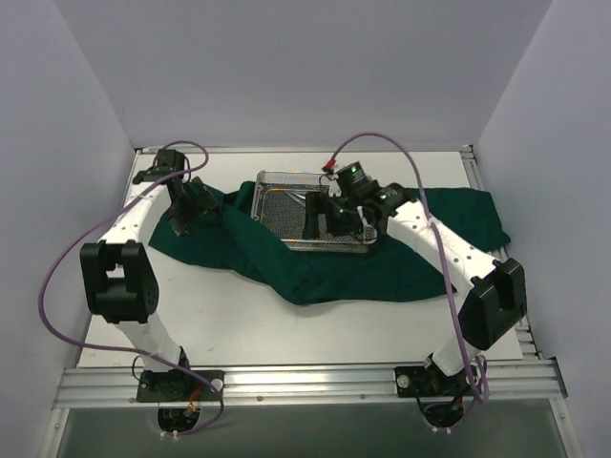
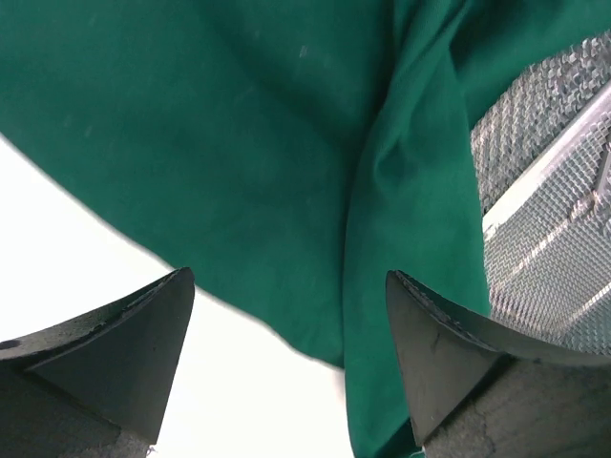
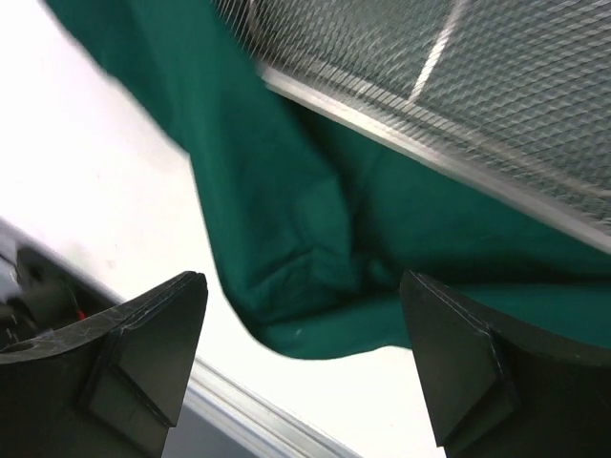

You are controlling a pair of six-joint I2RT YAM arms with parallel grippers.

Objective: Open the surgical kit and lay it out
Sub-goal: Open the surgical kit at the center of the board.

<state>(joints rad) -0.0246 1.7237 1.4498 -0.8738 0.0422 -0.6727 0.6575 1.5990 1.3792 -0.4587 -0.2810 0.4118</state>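
Observation:
The dark green cloth (image 1: pixel 363 267) lies spread across the table, with the silver wire-mesh tray (image 1: pixel 286 191) resting on it. My left gripper (image 1: pixel 187 216) hovers over the cloth's left end, open and empty. In the left wrist view my left gripper (image 2: pixel 289 275) frames a cloth fold (image 2: pixel 401 219), and the tray (image 2: pixel 554 191) is at the right. My right gripper (image 1: pixel 321 218) is above the tray, open and empty. The right wrist view shows my right gripper (image 3: pixel 304 277) over a bunched cloth edge (image 3: pixel 305 258), with the tray (image 3: pixel 458 86) above it. I cannot make out the metal instruments.
The white tabletop (image 1: pixel 239 315) is bordered by aluminium rails (image 1: pixel 305 382) at the front and back. Purple cables (image 1: pixel 57 277) loop beside each arm. White walls close in the left, right and back sides. A rail (image 3: pixel 248 420) shows close to the cloth edge in the right wrist view.

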